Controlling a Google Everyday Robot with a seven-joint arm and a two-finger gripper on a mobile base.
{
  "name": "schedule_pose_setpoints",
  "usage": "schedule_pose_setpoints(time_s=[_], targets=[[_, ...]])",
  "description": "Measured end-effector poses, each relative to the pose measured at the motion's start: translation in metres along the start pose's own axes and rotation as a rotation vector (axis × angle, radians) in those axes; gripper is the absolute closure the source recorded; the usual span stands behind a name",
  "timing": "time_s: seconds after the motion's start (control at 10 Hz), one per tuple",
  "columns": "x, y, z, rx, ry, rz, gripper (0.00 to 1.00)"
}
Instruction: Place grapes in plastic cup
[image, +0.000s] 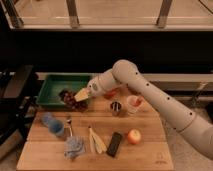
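The grapes (71, 101), a small dark red-purple bunch, hang from my closed gripper above the front right corner of the green tray (52, 90). My gripper (80, 95), with its yellowish fingertip end, is at the tray's right edge, just above and right of the grapes, holding them. The pale-blue translucent plastic cup (50, 121) sits on the wooden board (150, 155) at the front left, below the tray and well left of the gripper.
On the board are a spoon (69, 126), a blue cloth (74, 147), pale yellow strips (96, 141), a black bar (115, 144), an apple (133, 136), a metal cup (116, 107) and a white cup with a red item (134, 103).
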Motion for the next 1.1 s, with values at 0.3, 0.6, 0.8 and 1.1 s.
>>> schedule_pose_setpoints(time_s=[0.3,0.6,0.8,1.1], targets=[[-0.005,-0.012,0.021,0.026,-0.046,-0.048,1.0],[-0.014,-0.032,0.08,0.093,-0.109,-0.083,1.0],[-0.023,-0.038,0.107,0.14,-0.144,-0.089,1.0],[-0.037,-0.047,0.146,0.21,-0.202,-0.091,0.95]])
